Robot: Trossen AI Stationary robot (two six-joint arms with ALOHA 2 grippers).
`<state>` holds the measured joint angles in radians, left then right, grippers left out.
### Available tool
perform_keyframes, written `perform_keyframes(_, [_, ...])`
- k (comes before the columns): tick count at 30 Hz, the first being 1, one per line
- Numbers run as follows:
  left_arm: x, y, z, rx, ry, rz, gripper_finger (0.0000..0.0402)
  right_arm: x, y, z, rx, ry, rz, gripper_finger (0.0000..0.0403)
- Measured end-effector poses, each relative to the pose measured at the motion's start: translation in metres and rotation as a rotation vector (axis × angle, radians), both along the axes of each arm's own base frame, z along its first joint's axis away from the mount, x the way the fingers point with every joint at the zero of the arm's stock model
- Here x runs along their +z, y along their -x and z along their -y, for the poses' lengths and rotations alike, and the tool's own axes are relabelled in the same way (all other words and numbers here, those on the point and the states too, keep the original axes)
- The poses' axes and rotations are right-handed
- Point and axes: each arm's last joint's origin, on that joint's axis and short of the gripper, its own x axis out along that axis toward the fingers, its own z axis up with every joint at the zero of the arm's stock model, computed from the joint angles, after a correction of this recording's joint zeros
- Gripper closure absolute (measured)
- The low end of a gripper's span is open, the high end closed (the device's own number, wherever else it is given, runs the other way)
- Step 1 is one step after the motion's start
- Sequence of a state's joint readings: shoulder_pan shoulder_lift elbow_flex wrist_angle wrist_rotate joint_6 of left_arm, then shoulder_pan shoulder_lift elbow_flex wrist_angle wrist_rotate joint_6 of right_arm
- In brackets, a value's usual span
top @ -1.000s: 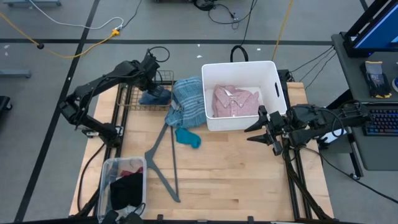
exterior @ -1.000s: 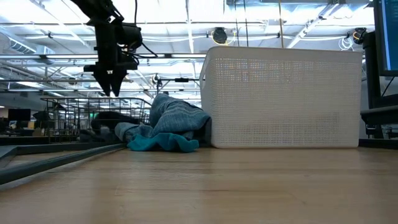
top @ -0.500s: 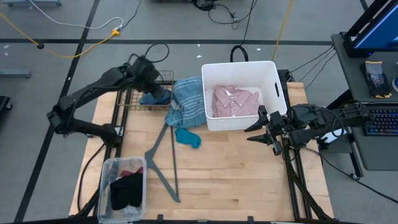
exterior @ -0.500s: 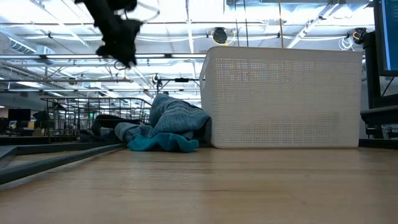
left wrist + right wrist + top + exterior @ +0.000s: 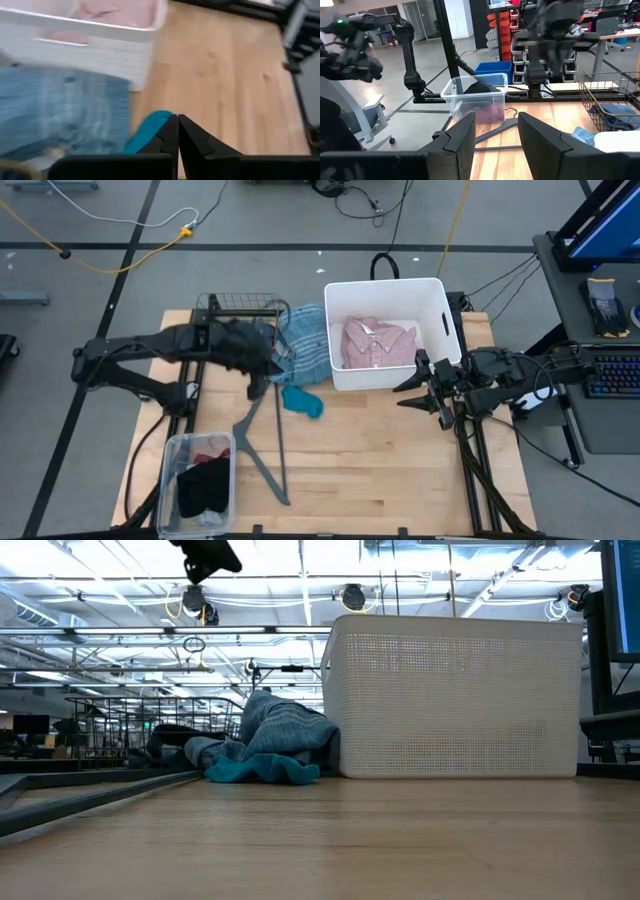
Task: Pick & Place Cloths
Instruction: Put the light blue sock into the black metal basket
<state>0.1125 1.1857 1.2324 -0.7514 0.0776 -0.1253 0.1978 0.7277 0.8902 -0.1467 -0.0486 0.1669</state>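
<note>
Above the table's middle-left, in the high view, my left pincer (image 5: 262, 370) hangs with its fingers pressed together and nothing between them; the left wrist view shows the two tips meeting in a closed point. The nearest cloth is the teal piece (image 5: 302, 400), lying on the table (image 5: 380, 460) at about 4 o'clock from that pincer, close by and apart from it. Its long axis runs roughly from 10 to 4 o'clock. The blue-plaid shirt (image 5: 303, 343) sits at about 1 o'clock from the pincer, slumped against the white tub (image 5: 441, 300), which holds the pink shirt (image 5: 378, 342). My right pincer (image 5: 425, 392) waits at the table's right edge with its fingers spread, well apart from the teal piece, so I judge the left arm the nearer one for it; it would have to open first.
</note>
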Motion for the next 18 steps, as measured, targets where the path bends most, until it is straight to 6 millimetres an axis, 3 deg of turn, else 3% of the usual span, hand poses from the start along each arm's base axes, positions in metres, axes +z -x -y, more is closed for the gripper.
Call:
perform_keyframes(9, [-0.029, -0.032, 0.043, -0.139, -0.034, -0.111, 0.038, 0.0, 0.0, 0.0, 0.0, 0.003, -0.004, 0.0263])
perform_keyframes(18, [-0.07, -0.067, 0.053, -0.116, -0.015, -0.244, 0.038, -0.005, 0.008, 0.002, -0.018, 0.061, -0.045, 0.0264])
